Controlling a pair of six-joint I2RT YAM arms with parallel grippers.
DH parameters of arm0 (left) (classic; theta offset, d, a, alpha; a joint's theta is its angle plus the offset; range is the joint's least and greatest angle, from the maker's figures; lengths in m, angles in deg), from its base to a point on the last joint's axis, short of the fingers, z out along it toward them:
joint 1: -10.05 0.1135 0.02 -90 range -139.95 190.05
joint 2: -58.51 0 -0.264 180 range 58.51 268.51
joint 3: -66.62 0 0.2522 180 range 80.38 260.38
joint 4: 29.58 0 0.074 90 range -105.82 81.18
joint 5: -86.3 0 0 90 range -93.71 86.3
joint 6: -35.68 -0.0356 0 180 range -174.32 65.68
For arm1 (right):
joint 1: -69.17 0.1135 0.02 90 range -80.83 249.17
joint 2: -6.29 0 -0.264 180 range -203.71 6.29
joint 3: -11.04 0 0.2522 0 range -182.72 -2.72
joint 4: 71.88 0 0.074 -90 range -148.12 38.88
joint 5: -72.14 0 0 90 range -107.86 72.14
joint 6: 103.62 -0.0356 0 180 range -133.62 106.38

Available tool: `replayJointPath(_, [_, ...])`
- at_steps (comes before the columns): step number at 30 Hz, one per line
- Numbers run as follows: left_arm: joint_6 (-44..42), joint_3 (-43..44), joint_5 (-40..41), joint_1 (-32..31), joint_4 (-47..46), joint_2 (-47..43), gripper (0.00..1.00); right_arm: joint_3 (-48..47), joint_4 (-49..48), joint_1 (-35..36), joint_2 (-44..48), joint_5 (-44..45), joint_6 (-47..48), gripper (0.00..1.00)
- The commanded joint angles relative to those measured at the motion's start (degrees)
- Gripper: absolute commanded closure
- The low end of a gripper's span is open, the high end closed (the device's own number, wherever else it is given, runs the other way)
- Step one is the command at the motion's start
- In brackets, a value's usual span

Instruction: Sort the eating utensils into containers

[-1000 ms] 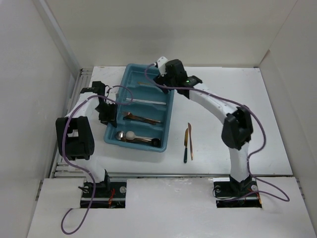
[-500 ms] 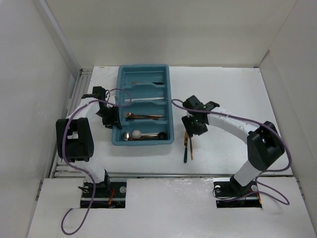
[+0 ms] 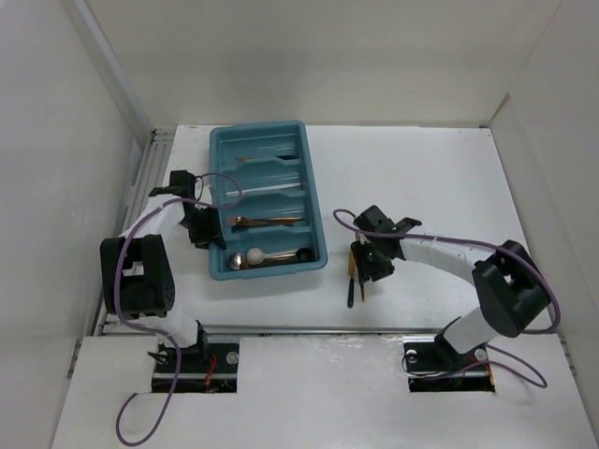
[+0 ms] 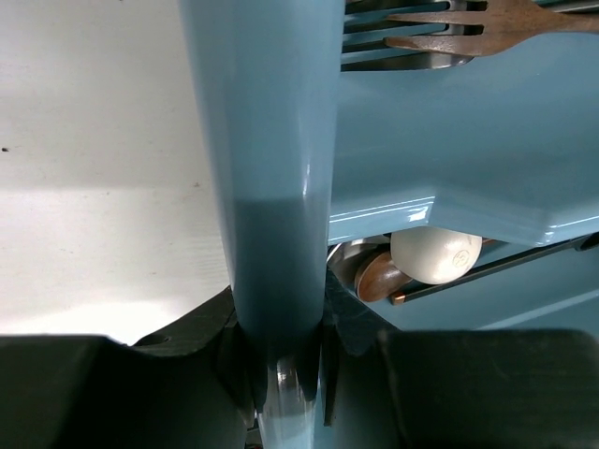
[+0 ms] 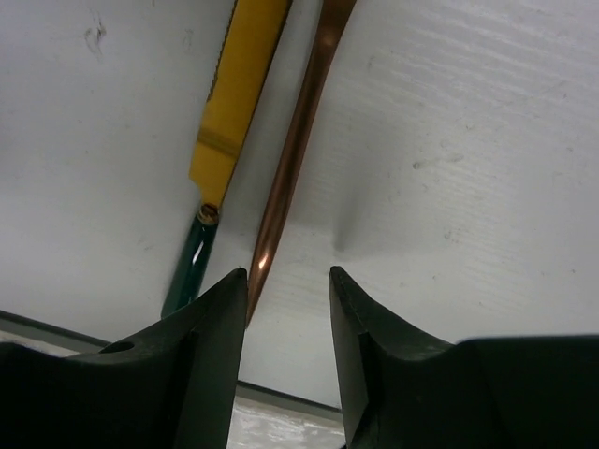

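The teal cutlery tray (image 3: 218, 150) lies left of centre with its containers running across. It holds a copper fork (image 3: 269, 222) (image 4: 487, 23), a white spoon (image 4: 435, 253), a copper spoon (image 4: 379, 277) and a black stick (image 4: 510, 267). My left gripper (image 3: 204, 232) (image 4: 281, 360) is shut on the tray's left rim (image 4: 271, 187). My right gripper (image 3: 366, 269) (image 5: 285, 281) is open, low over the table. A copper utensil (image 5: 299, 140) lies just inside its left fingertip (image 5: 229, 285). A gold-bladed knife with a green handle (image 5: 234, 94) (image 3: 351, 285) lies beside it.
White walls enclose the table on the left, far and right sides. A metal rail (image 3: 150, 187) runs along the left edge beside my left arm. The table's front edge (image 3: 374, 329) is close to the two loose utensils.
The tray has swung and shifted left with my left gripper on its rim. My right arm has left the tray's far end and come down over the two utensils on the table.
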Motion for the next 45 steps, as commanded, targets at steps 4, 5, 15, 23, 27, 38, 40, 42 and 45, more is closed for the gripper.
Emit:
replayJointPath(4, [2.6, 3.4, 4.8, 1.3, 1.3, 2.5, 1.0, -1.1, -6.9, 0.4, -4.5, 1.5, -4.6, 0.58])
replayJointPath(5, [1.2, 4.6, 5.4, 1.3, 1.3, 3.3, 1.0, -2.3, -6.9, 0.9, -5.3, 3.3, -5.5, 0.6])
replayJointPath(15, [-6.2, 9.5, 9.5, 0.8, 4.6, 8.4, 1.0, -4.2, -1.1, 0.9, -12.3, 8.2, -9.1, 0.96])
replayJointPath(23, [-15.8, 8.9, 10.8, 0.8, 5.3, 6.9, 1.0, -13.9, 5.3, 0.9, -9.2, 18.2, -2.8, 1.0])
replayJointPath(27, [-23.8, 9.4, 14.6, 0.2, 10.5, 10.9, 1.0, -22.6, 6.0, 0.2, -8.3, 22.6, 3.5, 1.0])
replayJointPath(38, [-34.0, 1.2, 12.9, -0.4, 12.4, 2.4, 1.0, -59.3, -5.6, -0.4, -29.1, 25.8, 28.5, 1.0])
replayJointPath(40, [-34.0, 0.0, 12.9, -0.4, 12.4, 1.9, 1.0, -70.6, -7.8, -0.4, -35.3, 23.6, 35.0, 1.0])
replayJointPath(42, [-34.0, -0.8, 12.3, -0.4, 12.4, 1.3, 1.0, -76.8, -11.5, -0.4, -43.6, 22.0, 41.1, 1.0])
replayJointPath(45, [-33.3, -1.3, 11.7, -0.4, 12.4, 0.2, 1.0, -84.2, -17.2, 1.1, -51.0, 22.6, 45.9, 1.0])
